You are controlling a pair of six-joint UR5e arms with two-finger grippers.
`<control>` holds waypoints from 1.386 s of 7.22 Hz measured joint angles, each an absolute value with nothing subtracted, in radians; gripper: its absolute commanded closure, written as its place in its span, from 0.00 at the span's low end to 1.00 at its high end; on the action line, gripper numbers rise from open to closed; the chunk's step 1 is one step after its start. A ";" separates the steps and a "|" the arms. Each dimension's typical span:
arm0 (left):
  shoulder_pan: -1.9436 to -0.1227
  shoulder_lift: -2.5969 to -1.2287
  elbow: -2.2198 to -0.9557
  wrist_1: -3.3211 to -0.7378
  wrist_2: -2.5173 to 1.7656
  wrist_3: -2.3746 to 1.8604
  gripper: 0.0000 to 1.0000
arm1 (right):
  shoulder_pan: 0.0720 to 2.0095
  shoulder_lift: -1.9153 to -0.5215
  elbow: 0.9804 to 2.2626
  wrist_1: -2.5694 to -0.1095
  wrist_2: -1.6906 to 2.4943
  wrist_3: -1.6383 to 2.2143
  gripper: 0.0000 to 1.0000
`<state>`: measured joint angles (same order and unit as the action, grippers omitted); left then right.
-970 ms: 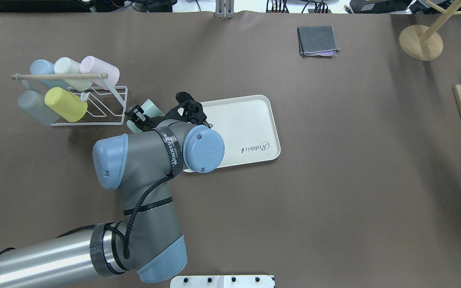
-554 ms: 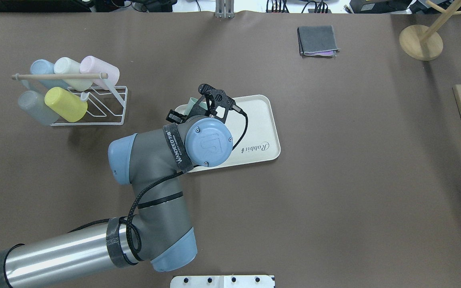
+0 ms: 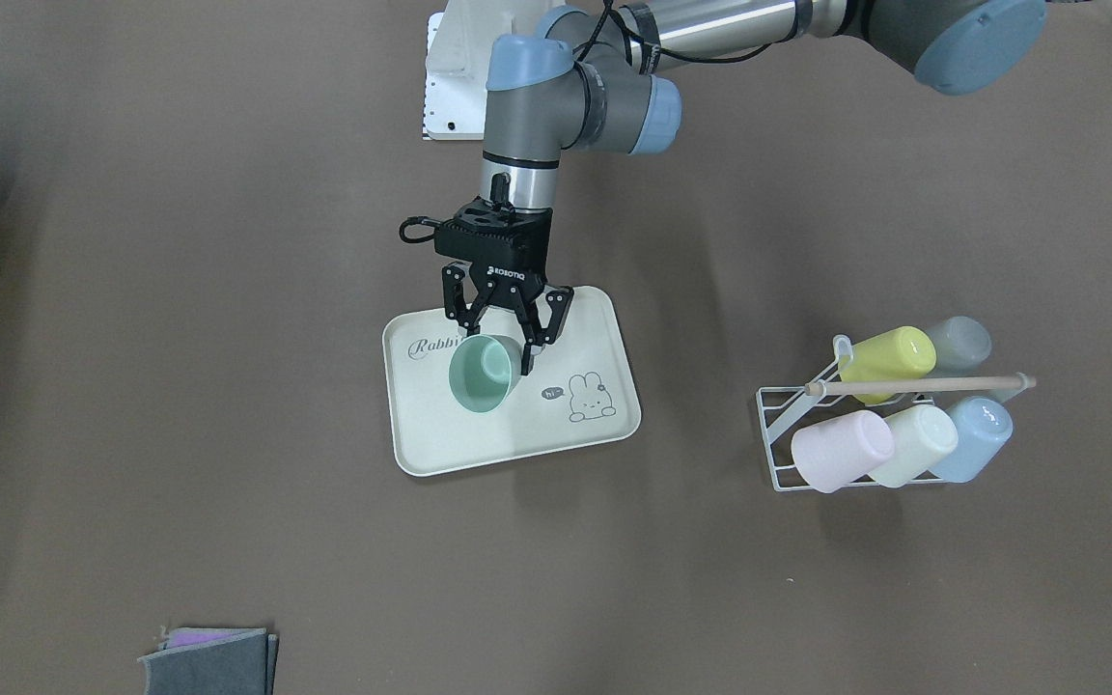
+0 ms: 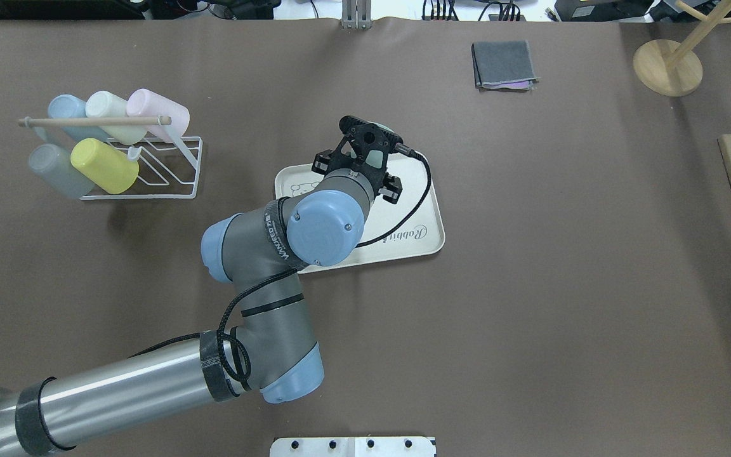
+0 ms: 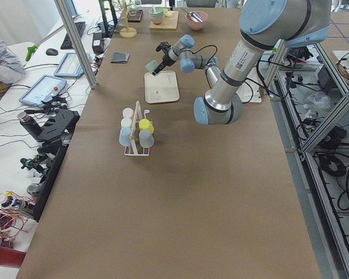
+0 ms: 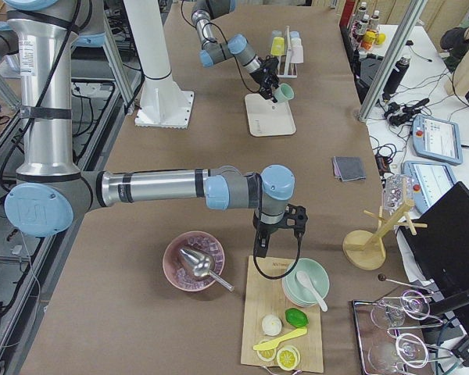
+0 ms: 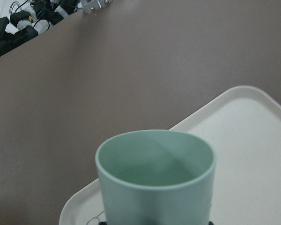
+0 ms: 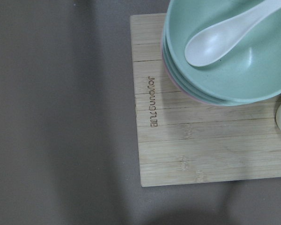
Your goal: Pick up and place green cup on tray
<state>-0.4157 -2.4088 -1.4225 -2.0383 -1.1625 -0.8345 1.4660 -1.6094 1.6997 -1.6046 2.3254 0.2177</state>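
Over the tray (image 3: 517,446), clear of its floor, the green cup (image 3: 481,376) hangs tilted, mouth toward me, pinched in the left gripper (image 3: 500,351). I'd level it, lower it beside the bunny drawing, then let go. Well beyond the tray, the right gripper (image 6: 275,238) has its jaws open.

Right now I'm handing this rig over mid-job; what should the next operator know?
Left hand: shut on the green cup, held tilted in the air above the tray, not set down.
Right hand: hangs over the wooden board at the table's right end; it is open.
Done: cup picked up and brought over the tray.
Left: lower it onto the tray, probably upright, then release and withdraw.
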 measured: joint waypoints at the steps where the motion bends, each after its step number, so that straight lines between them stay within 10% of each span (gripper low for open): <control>1: -0.406 -2.408 -1.391 -2.083 -1.091 -0.840 1.00 | 1.466 -1.610 1.699 -1.605 2.326 0.218 0.00; 10: -0.300 -2.415 -1.161 -2.231 -0.752 -1.083 1.00 | 1.465 -1.615 1.702 -1.605 2.333 0.216 0.00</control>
